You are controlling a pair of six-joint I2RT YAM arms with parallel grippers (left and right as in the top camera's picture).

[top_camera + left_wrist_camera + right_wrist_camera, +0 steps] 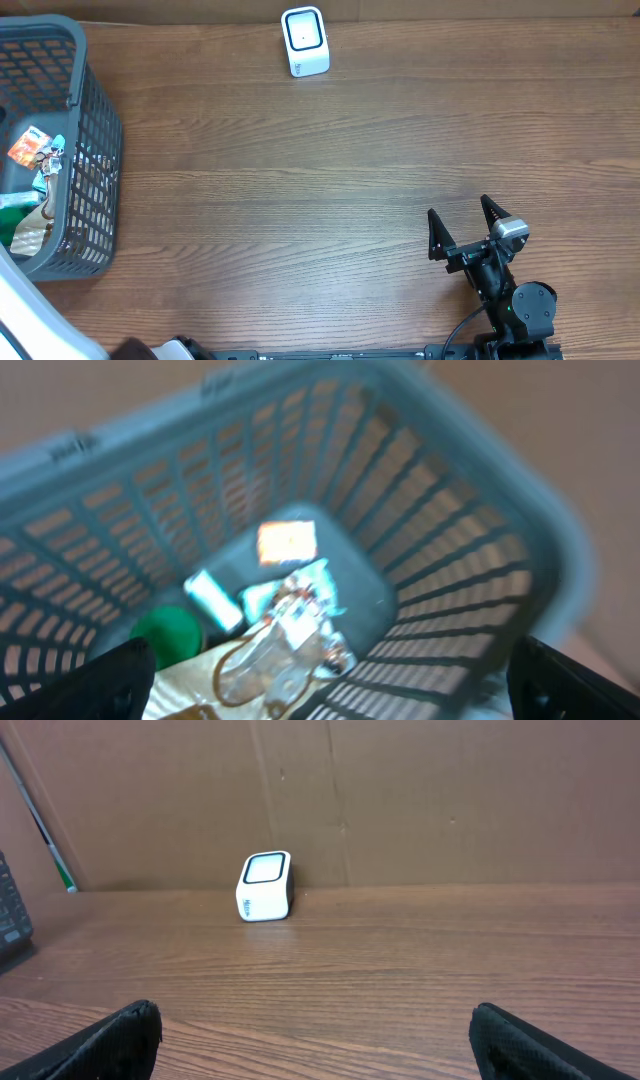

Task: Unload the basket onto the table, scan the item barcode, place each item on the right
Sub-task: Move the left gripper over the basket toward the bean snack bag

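A white barcode scanner (305, 40) with a pale, dark-rimmed window stands at the table's far edge, and the right wrist view shows the scanner (265, 886) too. The items lie in a grey-blue basket (95, 130) at the left: an orange packet (287, 541), a clear plastic pack (290, 635), a green round thing (165, 632) and a white tube (212, 598). My left gripper (330, 670) hangs open above the basket's inside, nothing between its fingers; the view is blurred. My right gripper (465, 225) stands open and empty at the near right, pointing toward the scanner.
The basket's slatted walls (440, 550) rise around the items. A brown cardboard wall (400, 800) closes off the back of the table. Part of the white left arm (30, 320) shows at the lower left corner.
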